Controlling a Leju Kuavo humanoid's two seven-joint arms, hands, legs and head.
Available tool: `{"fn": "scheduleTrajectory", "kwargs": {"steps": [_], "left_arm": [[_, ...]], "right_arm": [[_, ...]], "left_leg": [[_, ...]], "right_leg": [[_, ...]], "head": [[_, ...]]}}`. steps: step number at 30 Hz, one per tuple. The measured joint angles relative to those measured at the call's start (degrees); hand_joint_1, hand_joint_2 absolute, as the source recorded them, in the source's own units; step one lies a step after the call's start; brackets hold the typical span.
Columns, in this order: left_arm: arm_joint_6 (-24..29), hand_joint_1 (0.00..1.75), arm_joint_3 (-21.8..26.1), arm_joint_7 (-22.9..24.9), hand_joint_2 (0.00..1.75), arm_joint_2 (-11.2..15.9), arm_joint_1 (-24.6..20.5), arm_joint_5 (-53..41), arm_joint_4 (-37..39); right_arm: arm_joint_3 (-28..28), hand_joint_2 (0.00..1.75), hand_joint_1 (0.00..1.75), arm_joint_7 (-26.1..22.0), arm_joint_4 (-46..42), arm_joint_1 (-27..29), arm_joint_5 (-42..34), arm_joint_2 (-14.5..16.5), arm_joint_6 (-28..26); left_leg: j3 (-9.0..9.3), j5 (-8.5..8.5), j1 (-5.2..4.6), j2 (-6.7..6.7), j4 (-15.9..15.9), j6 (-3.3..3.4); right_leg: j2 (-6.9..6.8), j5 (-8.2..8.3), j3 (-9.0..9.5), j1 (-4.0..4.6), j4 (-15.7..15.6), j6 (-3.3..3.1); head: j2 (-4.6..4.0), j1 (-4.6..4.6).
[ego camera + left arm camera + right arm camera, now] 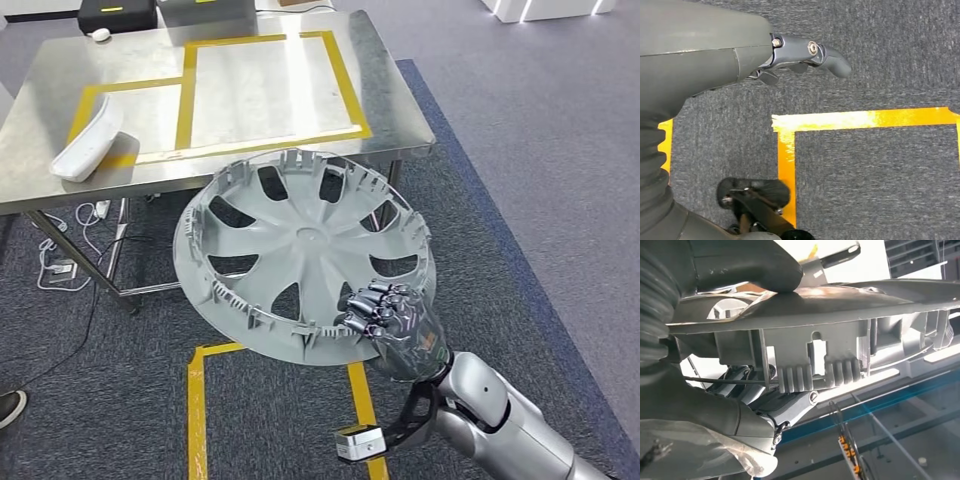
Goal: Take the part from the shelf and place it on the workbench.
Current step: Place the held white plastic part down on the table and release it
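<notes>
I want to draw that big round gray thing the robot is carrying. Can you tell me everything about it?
It is a wheel cover, a grey disc that looks like plastic, with wide spokes fanning out from a flat middle, curved openings between them, and small clips and ribs standing up around its rim. Its inner side faces up. It is carried tilted in the air, above the carpet, just short of the metal workbench. The right hand grips its near edge; nothing else touches it.

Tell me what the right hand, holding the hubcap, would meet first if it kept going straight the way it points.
Probably the workbench: the right hand points up-left toward it, and the hubcap rim would likely arrive first at the near edge. Depth is unclear.
</notes>
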Motion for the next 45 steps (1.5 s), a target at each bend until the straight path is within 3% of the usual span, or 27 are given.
{"fn": "scheduleTrajectory", "kwargs": {"steps": [2,3,5,7,9,10,12,13,14,15,17,18,20,24,25,28,29,30,31,32,33,35,39,41,44,45], "left_arm": [[0.0,0.00,0.0,0.0,1.75,0.1,0.1,0.1,0.1],[0.0,0.00,0.0,0.0,1.75,0.1,0.0,0.1,0.2],[0.0,0.00,0.0,0.0,1.75,0.1,0.0,0.2,0.4],[0.1,0.00,-0.1,0.0,1.75,0.1,0.1,0.3,0.6],[0.2,0.00,-0.2,0.0,1.75,0.2,0.1,0.4,0.7],[0.3,0.00,-0.2,0.0,1.75,0.2,0.0,0.4,0.7],[0.3,0.00,-0.3,0.0,1.75,0.3,-0.1,0.6,0.8],[0.3,0.00,-0.3,0.0,1.75,0.3,0.0,0.6,0.8],[0.3,0.00,-0.4,0.0,1.75,0.3,0.0,0.6,0.9],[0.3,0.00,-0.4,0.0,1.75,0.3,0.1,0.6,0.9],[0.3,0.00,-0.4,0.0,1.75,0.2,0.1,0.6,1.0],[0.4,0.00,-0.4,0.0,1.75,0.2,0.1,0.6,1.1],[0.4,0.00,-0.4,0.0,1.75,0.0,0.0,0.6,1.3],[0.5,0.00,-0.5,0.0,1.75,0.0,0.0,0.6,1.4],[0.5,0.00,-0.5,0.0,1.75,0.1,-0.1,0.6,1.5],[0.5,0.00,-0.6,0.0,1.75,0.1,-0.2,0.6,1.5],[0.5,0.00,-0.6,0.0,1.75,0.2,-0.1,0.6,1.5],[0.5,0.00,-0.6,0.0,1.75,0.2,0.0,0.6,1.5],[0.5,0.00,-0.6,0.0,1.75,0.3,0.0,0.6,1.5],[0.5,0.00,-0.6,0.0,1.75,0.3,0.1,0.6,1.5],[0.5,0.00,-0.7,0.0,1.75,0.3,0.1,0.6,1.5],[0.5,0.00,-0.7,0.0,1.75,0.3,0.1,0.6,1.6],[0.5,0.00,-0.8,0.0,1.75,0.4,0.0,0.7,1.7],[0.6,0.00,-0.8,0.0,1.75,0.4,0.0,0.7,1.7],[0.6,0.00,-0.8,0.0,1.75,0.4,-0.1,0.7,1.7],[0.6,0.00,-0.8,0.0,1.75,0.4,-0.1,0.7,1.7]], "right_arm": [[0.0,1.75,1.75,0.0,0.0,0.0,-0.1,0.0,0.2],[0.0,1.75,1.75,0.0,0.0,0.0,-0.1,0.0,0.2],[0.0,1.75,1.75,0.0,0.0,-0.1,-0.2,0.0,0.3],[0.0,1.75,1.75,0.0,0.0,-0.2,-0.3,0.0,0.4],[0.0,1.75,1.75,0.0,0.0,-0.2,-0.4,0.0,0.5],[0.0,1.75,1.75,0.0,0.0,-0.2,-0.5,0.0,0.5],[0.0,1.75,1.75,0.0,0.0,-0.3,-0.6,0.0,0.6],[0.0,1.75,1.75,0.0,0.0,-0.3,-0.6,0.0,0.6],[0.0,1.75,1.75,0.0,0.0,-0.2,-0.6,0.0,0.6],[0.0,1.75,1.75,0.0,0.0,-0.2,-0.6,0.0,0.7],[0.0,1.75,1.75,0.0,0.0,-0.1,-0.7,0.0,0.7],[0.0,1.75,1.75,0.0,0.0,0.0,-0.7,0.0,0.8],[0.0,1.75,1.75,0.0,0.1,-0.2,-0.8,-0.1,0.9],[0.0,1.75,1.75,-0.1,0.2,-0.1,-0.9,-0.1,1.2],[0.0,1.75,1.75,0.0,0.2,-0.1,-0.9,-0.1,1.2],[0.0,1.75,1.75,0.0,0.2,-0.1,-0.9,-0.1,1.2],[0.0,1.75,1.75,-0.1,0.2,-0.1,-0.9,-0.1,1.2],[0.0,1.75,1.75,-0.1,0.2,0.0,-0.9,-0.1,1.3],[0.0,1.75,1.75,-0.1,0.2,0.1,-0.9,-0.1,1.3],[0.0,1.75,1.75,-0.1,0.2,0.1,-0.9,-0.1,1.3],[0.0,1.75,1.75,-0.1,0.2,0.1,-0.9,-0.1,1.3],[0.0,1.75,1.75,-0.1,0.2,0.0,-0.9,-0.1,1.3],[0.0,1.75,1.75,-0.1,0.2,-0.1,-0.9,-0.1,1.3],[0.0,1.75,1.75,-0.1,0.2,-0.1,-0.9,-0.1,1.3],[0.0,1.75,1.75,-0.1,0.2,-0.2,-0.9,-0.1,1.3],[0.0,1.75,1.75,-0.1,0.2,-0.2,-0.9,-0.1,1.3]], "left_leg": [[1.85,5.26,0.05,0.09,-7.0,0.14],[2.67,6.57,-0.06,0.21,-10.2,0.32],[3.31,7.18,-0.41,0.37,-12.9,1.09],[3.76,6.98,-0.49,0.35,-13.2,2.13],[4.62,6.71,-0.32,0.23,-13.5,2.99],[4.98,6.53,-0.29,0.17,-13.6,3.32],[5.38,5.93,-0.47,0.10,-13.6,3.79],[5.71,5.55,-0.61,0.07,-13.5,3.90],[6.19,5.11,-0.76,0.03,-13.5,3.96],[6.83,4.62,-0.91,-0.04,-13.5,3.98],[8.23,3.56,-1.16,-0.19,-13.6,3.98],[8.77,3.11,-1.25,-0.23,-13.6,3.91],[9.21,2.49,-1.23,-0.20,-13.7,3.46],[9.55,2.05,-1.24,-0.06,-12.4,2.22],[8.57,1.37,-1.16,-0.02,-10.3,1.87],[2.57,-2.31,-0.45,0.03,-0.6,0.61],[1.04,-2.69,-0.21,0.03,1.1,0.29],[0.41,-1.85,-0.01,0.04,0.9,0.10],[0.63,0.23,0.17,0.07,-1.2,-0.04],[1.50,3.21,0.35,0.10,-4.8,-0.18],[2.32,5.11,0.38,0.15,-8.1,-0.26],[3.36,6.77,0.19,0.27,-12.3,0.20],[4.39,6.44,0.05,0.21,-13.2,2.31],[4.99,6.40,0.09,0.16,-13.4,2.76],[5.06,6.40,0.09,0.15,-13.4,2.80],[5.15,6.22,0.01,0.13,-13.4,2.98]], "right_leg": [[-0.01,-1.03,1.21,-0.08,0.0,0.42],[0.01,-1.52,1.73,-0.08,0.0,0.76],[0.02,-2.34,2.05,0.00,0.1,1.61],[0.02,-2.76,2.51,0.02,0.3,2.42],[0.03,-3.61,1.86,-0.05,2.4,2.90],[0.03,-4.65,0.33,-0.08,5.1,3.06],[0.04,-7.49,-4.57,-0.06,12.9,3.26],[0.04,-8.37,-7.02,-0.04,16.0,3.26],[0.04,-8.18,-8.69,0.02,17.5,3.14],[0.04,-6.73,-9.35,0.12,16.8,2.90],[0.02,-1.17,-8.10,0.49,10.1,1.95],[-0.01,0.82,-7.40,0.76,7.0,1.38],[-0.05,2.48,-6.31,1.24,2.8,0.46],[-0.13,2.25,-3.93,0.85,0.6,-0.30],[-0.17,2.11,-3.19,0.61,0.3,-0.43],[-0.18,1.08,-1.71,0.34,0.0,-0.54],[-0.11,0.62,-1.14,0.25,0.0,-0.45],[-0.04,0.14,-0.48,0.11,0.0,-0.30],[0.01,-0.37,0.27,-0.05,0.0,-0.08],[0.03,-0.93,0.89,-0.19,0.0,0.23],[0.05,-1.47,1.54,-0.30,0.0,0.64],[0.09,-2.39,1.99,-0.32,0.0,1.59],[0.07,-3.11,2.49,-0.39,1.1,3.02],[0.00,-3.92,1.87,-0.47,2.4,3.20],[0.00,-4.17,1.62,-0.47,2.9,3.21],[0.01,-5.41,-0.76,-0.42,6.4,3.25]], "head": [[-0.01,0.01],[-0.01,-0.06],[-0.02,-0.19],[-0.01,-0.23],[-0.01,-0.08],[-0.01,0.02],[0.00,0.16],[0.00,0.17],[0.00,0.17],[0.00,0.17],[-0.01,0.16],[-0.02,-0.05],[-0.02,-0.18],[0.00,-0.08],[-0.01,-0.16],[-0.01,-0.33],[-0.01,-0.34],[-0.02,-0.34],[-0.02,-0.34],[-0.02,-0.35],[-0.02,-0.42],[-0.02,-0.60],[-0.02,-0.45],[-0.02,-0.35],[-0.02,-0.34],[-0.02,-0.25]]}}
